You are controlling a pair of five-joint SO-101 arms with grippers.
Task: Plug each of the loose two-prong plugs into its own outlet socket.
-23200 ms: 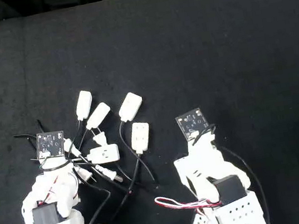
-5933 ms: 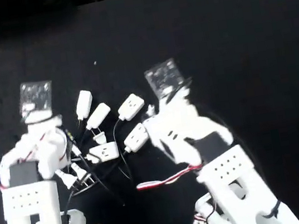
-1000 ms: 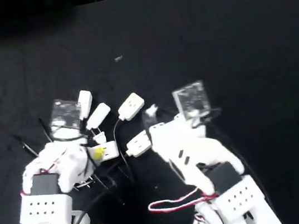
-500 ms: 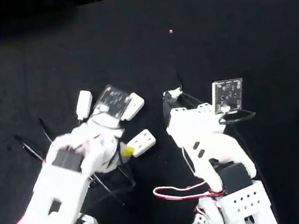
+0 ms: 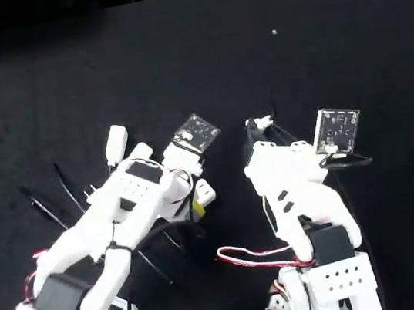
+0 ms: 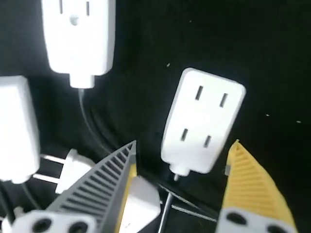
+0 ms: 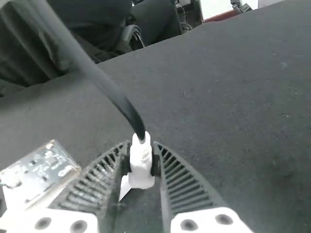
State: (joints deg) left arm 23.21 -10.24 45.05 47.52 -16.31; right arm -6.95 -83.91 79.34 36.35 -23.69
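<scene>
L claw (image 6: 183,144): wide open, grey finger (image 6: 99,187) on one side, yellow finger (image 6: 248,184) on the other. It straddles the cord end of a white two-outlet socket block (image 6: 204,121). No contact w/ the block that I can see. Block lies flat on the black desk (image 6: 272,58), slots facing up.

Just beyond it is a second socket (image 6: 77,34), grounded type, w/ a thin cord (image 6: 90,121) trailing off it. A plain white block (image 6: 17,128) sits off to the side. A loose two-prong plug (image 6: 70,167) lies right beside the grey finger, prongs bare, not in any socket. There's sth white under the grey finger's base (image 6: 141,206); can't tell what it is.

R claw (image 7: 142,148): clamped narrow on a small white plug (image 7: 140,167). A black cord (image 7: 92,73) exits the plug's back end and runs up and away. Prongs are mostly hidden between the fingers, so orientation is unclear. L arm's camera board (image 7: 34,170) is close by.

High view: L arm runs diagonally from the near-left corner to mid-desk, claw down at the socket cluster. R arm sits to the right of the cluster, holding its plug clear of every socket.
</scene>
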